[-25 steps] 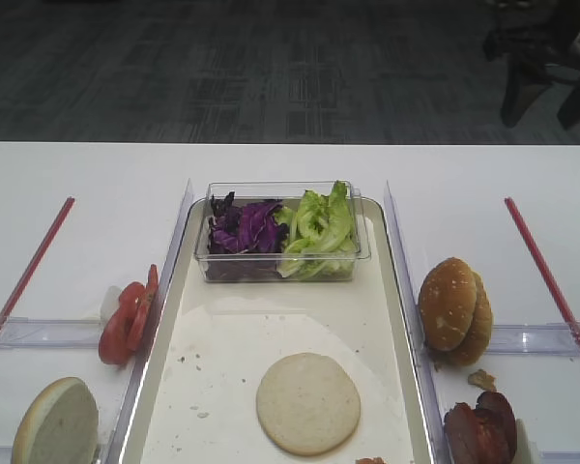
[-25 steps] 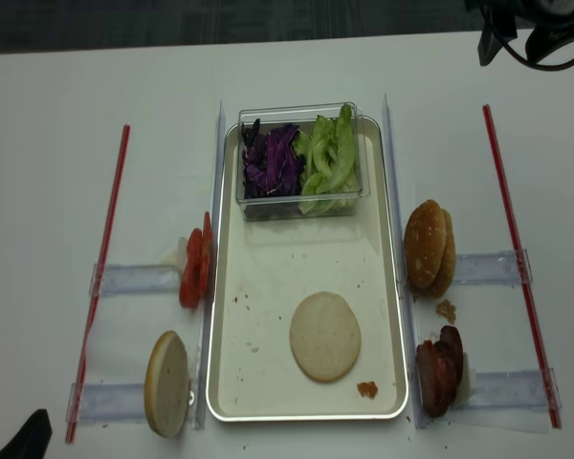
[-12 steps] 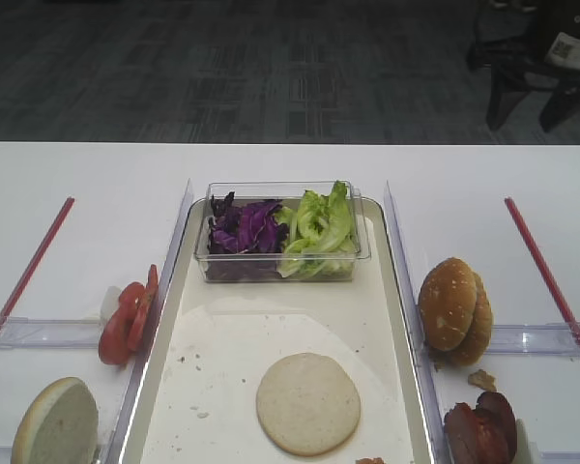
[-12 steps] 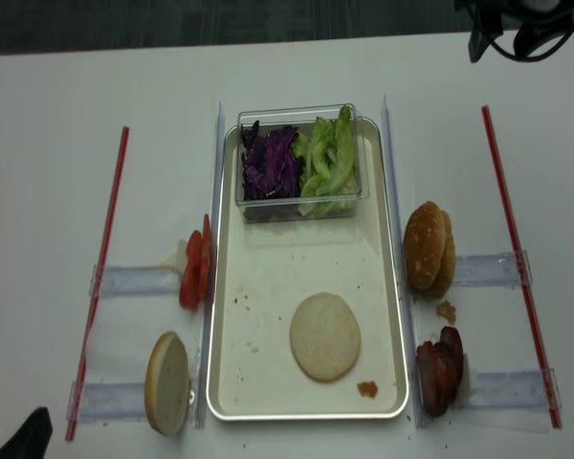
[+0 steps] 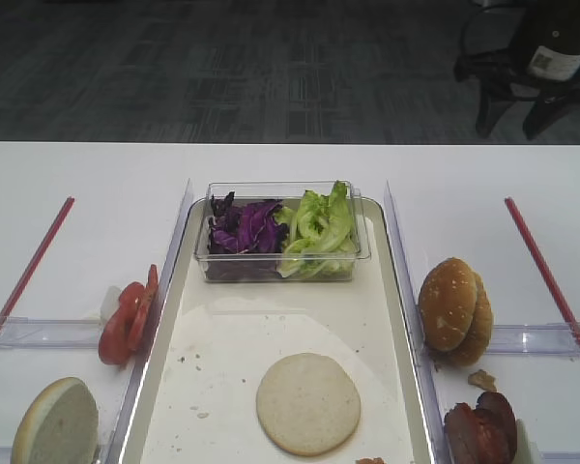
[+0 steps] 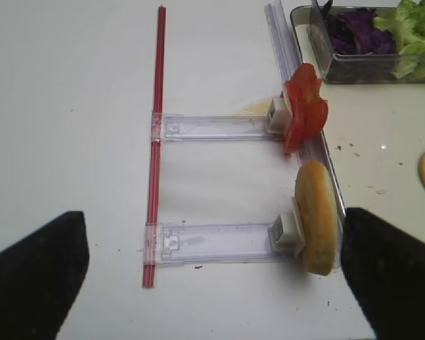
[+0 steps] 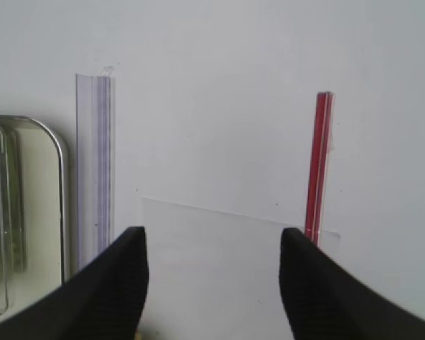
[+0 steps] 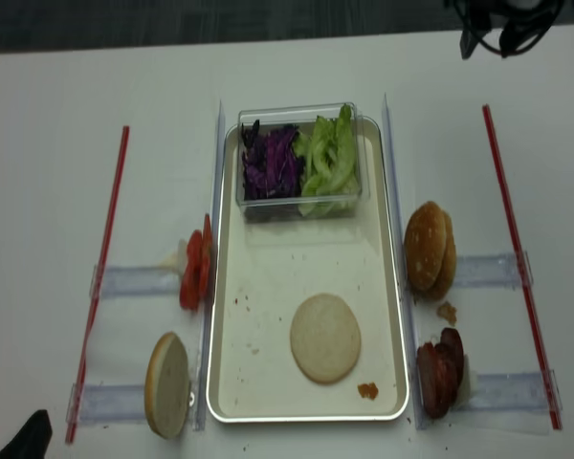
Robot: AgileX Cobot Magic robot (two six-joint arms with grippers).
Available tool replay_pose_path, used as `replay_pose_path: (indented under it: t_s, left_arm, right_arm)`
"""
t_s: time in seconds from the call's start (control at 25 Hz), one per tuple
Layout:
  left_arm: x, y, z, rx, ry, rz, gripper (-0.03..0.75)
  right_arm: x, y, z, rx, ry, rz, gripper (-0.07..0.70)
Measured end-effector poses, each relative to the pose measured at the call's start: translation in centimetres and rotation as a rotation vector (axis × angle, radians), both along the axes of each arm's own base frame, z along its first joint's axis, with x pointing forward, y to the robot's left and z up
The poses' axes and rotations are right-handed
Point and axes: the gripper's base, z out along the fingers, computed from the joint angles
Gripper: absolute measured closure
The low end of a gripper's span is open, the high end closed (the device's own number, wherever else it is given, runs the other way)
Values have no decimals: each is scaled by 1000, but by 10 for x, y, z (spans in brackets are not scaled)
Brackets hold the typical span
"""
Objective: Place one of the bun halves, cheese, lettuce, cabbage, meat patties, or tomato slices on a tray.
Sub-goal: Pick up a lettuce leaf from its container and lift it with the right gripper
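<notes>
Right wrist view: right claw (image 7: 212, 276) spread wide, nothing between the fingers, just bare white worktop (image 7: 219, 71) under it, plus a red strip (image 7: 319, 170) upper right, a clear rail (image 7: 93, 163) on the left and a corner of the tray (image 7: 60, 184) at the left edge. Overhead view puts that claw only at the top right edge, dark and cropped.

Left wrist view: left claw (image 6: 212, 273) also wide open and empty, low in frame; the overhead view shows only a dark tip at lower left.

Only the overhead shows the full layout:
- tray (image 8: 268, 382) centre, one flat bun half (image 8: 325, 337) lying on it, lower middle
- clear tub (image 8: 297, 206) at the tray's top end, cabbage (image 8: 270, 163) left, lettuce (image 8: 330, 158) right
- tomato slices (image 8: 193, 273) and a bun half (image 8: 167, 382) on edge, left of tray
- bun halves (image 8: 429, 249) and meat patties (image 8: 440, 373) right of tray

Nothing blocks the tray.
</notes>
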Motion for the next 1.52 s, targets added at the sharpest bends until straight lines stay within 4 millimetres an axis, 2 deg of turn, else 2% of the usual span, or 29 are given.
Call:
replay_pose_path:
  t_s: [0.24,0.8,0.92,1.16,1.52]
  left_arm:
    - [0,0,0,0,0,0,44]
    - [0,0,0,0,0,0,44]
    - [0,0,0,0,0,0,44]
    - [0,0,0,0,0,0,44]
    - [0,0,0,0,0,0,44]
  right_arm:
    - [6,10,-5,29,1,10,194]
    - [13,93,-7,42,-27,128,205]
    - [15,107,-4,52,-45,138,205]
    - [14,126,-14,73,-20,151,205]
    - [3,166,-27,92,23,200,205]
